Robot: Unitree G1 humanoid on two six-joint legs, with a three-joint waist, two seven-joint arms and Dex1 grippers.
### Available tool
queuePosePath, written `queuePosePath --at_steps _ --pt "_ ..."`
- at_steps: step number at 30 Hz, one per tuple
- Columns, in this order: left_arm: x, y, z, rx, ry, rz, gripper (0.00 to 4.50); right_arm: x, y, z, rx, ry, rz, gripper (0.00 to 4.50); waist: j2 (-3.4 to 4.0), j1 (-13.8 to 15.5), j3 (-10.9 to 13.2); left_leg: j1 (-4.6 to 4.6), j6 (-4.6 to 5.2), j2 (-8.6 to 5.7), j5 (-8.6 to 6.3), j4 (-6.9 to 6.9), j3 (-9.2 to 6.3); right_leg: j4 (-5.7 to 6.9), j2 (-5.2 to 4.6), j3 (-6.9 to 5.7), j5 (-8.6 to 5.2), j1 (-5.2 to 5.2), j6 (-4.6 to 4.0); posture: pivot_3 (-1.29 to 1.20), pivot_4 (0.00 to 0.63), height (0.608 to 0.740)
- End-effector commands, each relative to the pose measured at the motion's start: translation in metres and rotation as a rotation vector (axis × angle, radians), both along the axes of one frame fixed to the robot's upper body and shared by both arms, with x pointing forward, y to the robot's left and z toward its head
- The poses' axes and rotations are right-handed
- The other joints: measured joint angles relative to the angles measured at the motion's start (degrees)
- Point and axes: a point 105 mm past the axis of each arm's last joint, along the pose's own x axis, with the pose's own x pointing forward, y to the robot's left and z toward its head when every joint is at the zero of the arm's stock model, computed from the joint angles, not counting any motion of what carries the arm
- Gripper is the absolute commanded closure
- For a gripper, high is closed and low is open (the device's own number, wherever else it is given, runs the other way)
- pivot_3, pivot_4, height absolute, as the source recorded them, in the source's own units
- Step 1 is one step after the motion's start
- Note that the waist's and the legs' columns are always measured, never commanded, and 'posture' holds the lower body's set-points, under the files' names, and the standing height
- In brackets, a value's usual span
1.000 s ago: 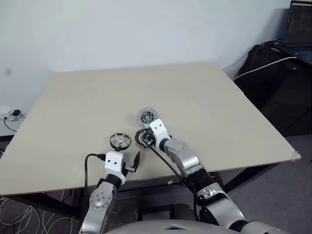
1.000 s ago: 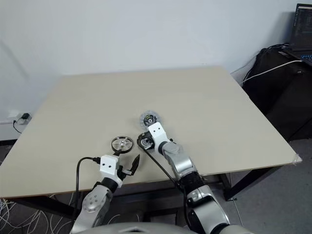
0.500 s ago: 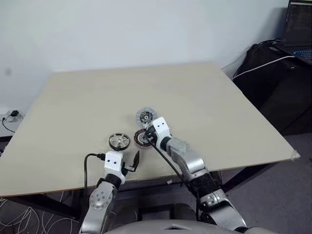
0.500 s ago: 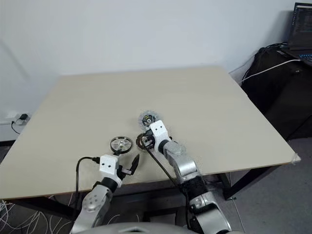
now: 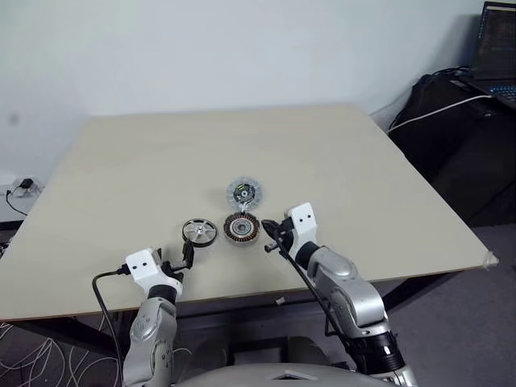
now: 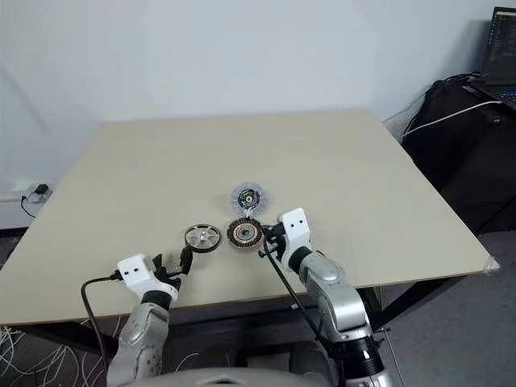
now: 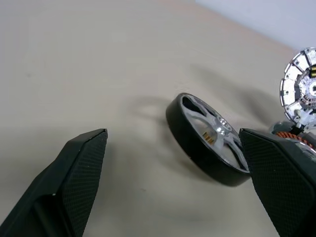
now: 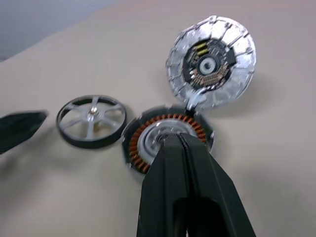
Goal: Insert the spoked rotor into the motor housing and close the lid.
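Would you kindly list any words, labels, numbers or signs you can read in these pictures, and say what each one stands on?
No text can be read.
Laptop screen beyond the table's far right corner: lines of text, too small to read.
Lid: small yellow and copper components around its dark centre, no legible marking.
Motor housing and spoked rotor: no lettering visible.
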Motion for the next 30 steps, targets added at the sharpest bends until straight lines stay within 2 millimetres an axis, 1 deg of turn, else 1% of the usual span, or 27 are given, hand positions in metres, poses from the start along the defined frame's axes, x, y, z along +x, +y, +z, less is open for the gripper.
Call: queuePosePath --at_steps 1,3,7,11,18,21,23,25,30 --pt "0.010 -0.013 0.007 -0.069 -0.004 -0.074 0.00 -0.007 0.005 0.015 0.029 -0.071 0.067 4.48 -0.06 0.0 0.0 0.00 0.00 -0.01 0.00 0.00 0.01 -0.01 0.00 0.00 0.00 0.00 0.00 0.00 0.000 0.740" --pt "0.013 -0.017 0.007 -0.106 0.012 -0.102 0.00 -0.009 0.003 0.013 0.024 -0.072 0.078 4.48 -0.16 0.0 0.1 0.00 0.00 -0.01 0.00 0.00 0.01 -0.01 0.00 0.01 0.00 0.00 0.00 0.00 0.000 0.740" --pt "0.017 -0.016 0.006 -0.175 0.034 -0.090 0.00 -0.008 -0.001 0.014 0.028 -0.077 0.068 4.48 -0.22 0.0 0.1 0.00 0.00 0.03 0.00 0.00 -0.01 0.00 0.02 -0.01 0.00 0.00 -0.01 0.00 0.000 0.740" --pt "0.020 -0.011 0.006 -0.245 0.037 -0.051 0.00 -0.008 -0.006 0.013 0.026 -0.074 0.051 4.48 -0.27 0.1 0.2 0.00 0.00 0.02 0.00 0.00 0.00 0.00 0.01 0.00 0.00 0.00 -0.01 0.00 0.000 0.740" --pt "0.025 -0.011 0.004 -0.392 0.054 0.009 0.00 -0.018 -0.012 0.007 0.009 -0.047 0.059 4.48 -0.34 0.2 0.2 0.00 -0.01 0.01 0.00 0.01 0.00 -0.02 0.00 0.01 0.01 0.02 0.00 0.00 0.000 0.740" --pt "0.027 -0.014 0.000 -0.428 0.085 0.013 0.56 -0.021 -0.014 0.006 0.001 -0.040 0.059 4.50 -0.35 0.2 0.2 0.00 -0.01 0.01 0.00 0.03 -0.01 -0.01 0.00 0.00 0.01 0.03 0.00 0.00 0.000 0.740" --pt "0.028 -0.016 -0.001 -0.461 0.093 0.018 1.17 -0.023 -0.015 0.004 -0.006 -0.033 0.059 4.50 -0.36 0.2 0.2 0.00 0.00 0.01 0.00 0.04 0.00 -0.01 0.00 0.01 0.02 0.04 0.01 0.00 0.000 0.740" --pt "0.029 -0.017 -0.001 -0.497 0.095 0.020 1.92 -0.025 -0.015 0.002 -0.010 -0.026 0.058 4.50 -0.39 0.2 0.2 0.00 0.00 0.01 0.00 0.04 0.00 -0.01 0.00 0.01 0.01 0.04 0.01 0.00 0.000 0.740" --pt "0.030 -0.022 -0.003 -0.536 0.107 0.005 3.53 -0.028 -0.011 0.000 -0.010 -0.011 0.057 4.50 -0.42 0.2 0.2 0.00 -0.01 0.01 0.00 0.05 -0.01 -0.02 0.01 0.01 0.02 0.04 0.00 0.00 0.000 0.740"
